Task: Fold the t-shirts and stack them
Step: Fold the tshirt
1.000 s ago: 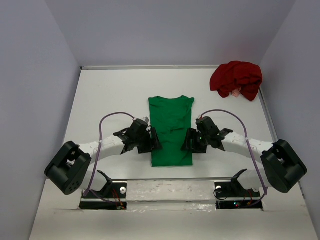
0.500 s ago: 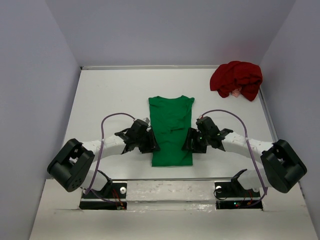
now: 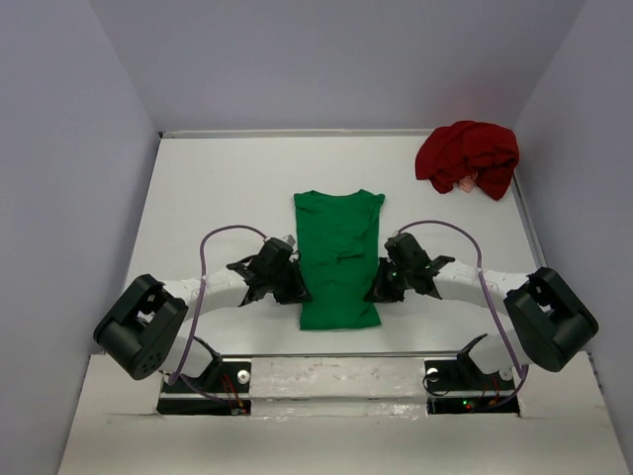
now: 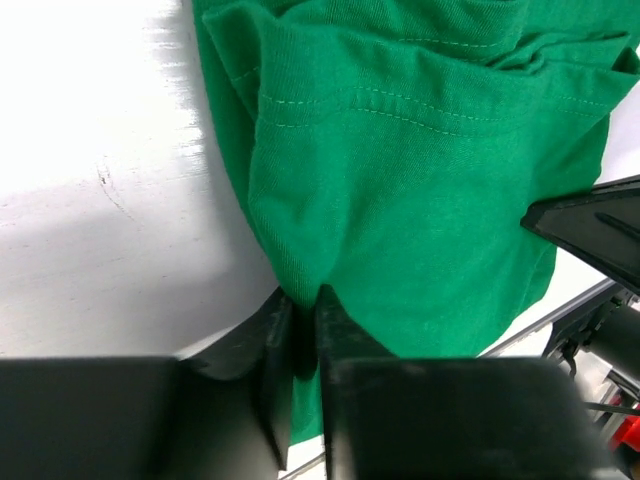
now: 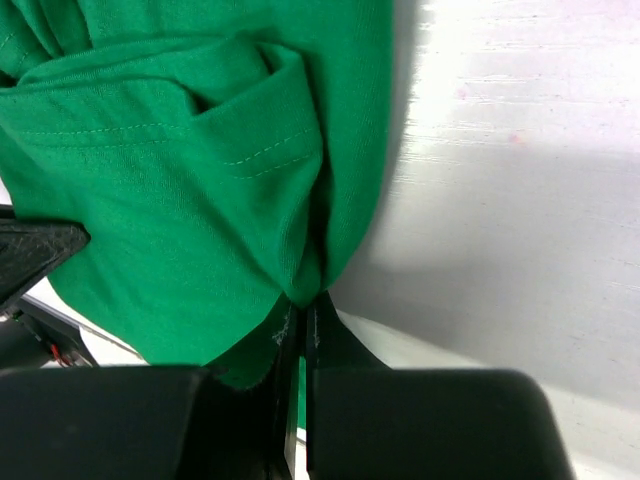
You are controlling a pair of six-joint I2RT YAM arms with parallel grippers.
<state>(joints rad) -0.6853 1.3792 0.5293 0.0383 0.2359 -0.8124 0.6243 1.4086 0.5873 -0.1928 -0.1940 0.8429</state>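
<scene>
The green t-shirt (image 3: pixel 338 259) lies flat mid-table as a long strip, sleeves folded in, collar away from the arms. At its left edge my left gripper (image 3: pixel 296 285) has its jaws pinched on the cloth, seen from the left wrist as a green pleat (image 4: pixel 300 280) drawn up between the fingers. My right gripper (image 3: pixel 377 285) is shut on the strip's right edge, a bunched fold of green (image 5: pixel 305 280) caught between the tips. The dark red t-shirt (image 3: pixel 468 157) sits crumpled in the far right corner.
White walls close in the table at left, back and right. A raised strip with the arm mounts (image 3: pixel 336 381) runs along the near edge, just below the shirt's hem.
Both grippers have closed on the green shirt's side edges; a second ago they stood open beside it. The right arm's elbow has shifted slightly away from the near edge.
</scene>
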